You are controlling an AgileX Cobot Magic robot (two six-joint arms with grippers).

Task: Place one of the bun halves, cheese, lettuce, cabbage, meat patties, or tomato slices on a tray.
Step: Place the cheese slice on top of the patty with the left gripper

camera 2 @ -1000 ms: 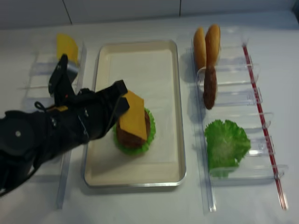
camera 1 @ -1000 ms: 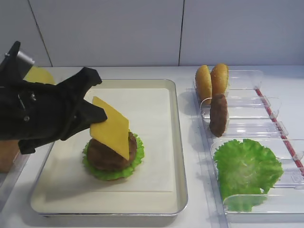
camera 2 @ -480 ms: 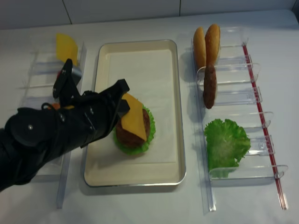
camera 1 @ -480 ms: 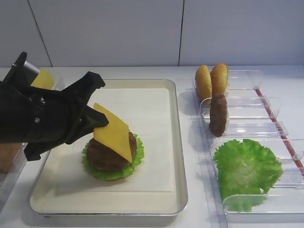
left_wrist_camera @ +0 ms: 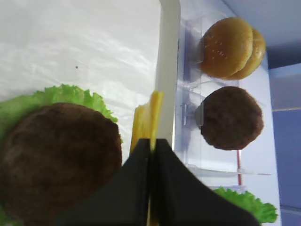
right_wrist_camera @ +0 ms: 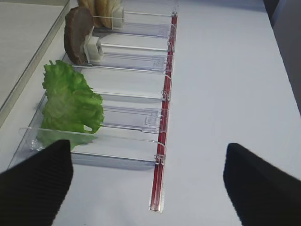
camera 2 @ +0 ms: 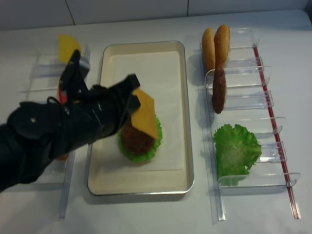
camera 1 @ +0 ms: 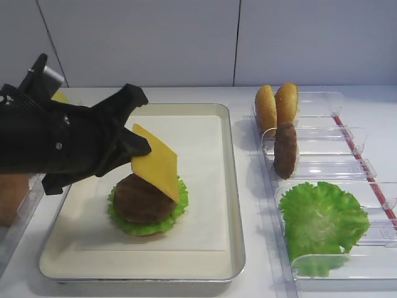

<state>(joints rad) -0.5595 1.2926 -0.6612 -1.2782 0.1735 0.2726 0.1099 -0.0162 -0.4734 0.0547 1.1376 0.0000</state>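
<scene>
White bench, placing step: left claw [camera 1: 138, 148] clenched on the cheese [camera 1: 157, 162], tilted above the patty [camera 1: 140, 198] on lettuce [camera 1: 146, 216] in the tray [camera 1: 229, 186]; next, level it, lower, release.

From your right wrist cam, the clear plastic bins [right_wrist_camera: 127, 94] run up the table. Lettuce [right_wrist_camera: 70, 101] sits in the nearest bin, a meat patty [right_wrist_camera: 77, 35] stands on edge behind it, bun halves [right_wrist_camera: 101, 7] farthest back. Both dark fingertips [right_wrist_camera: 33, 188] sit wide apart, nothing between.

no readable text, labels, numbers anywhere
</scene>
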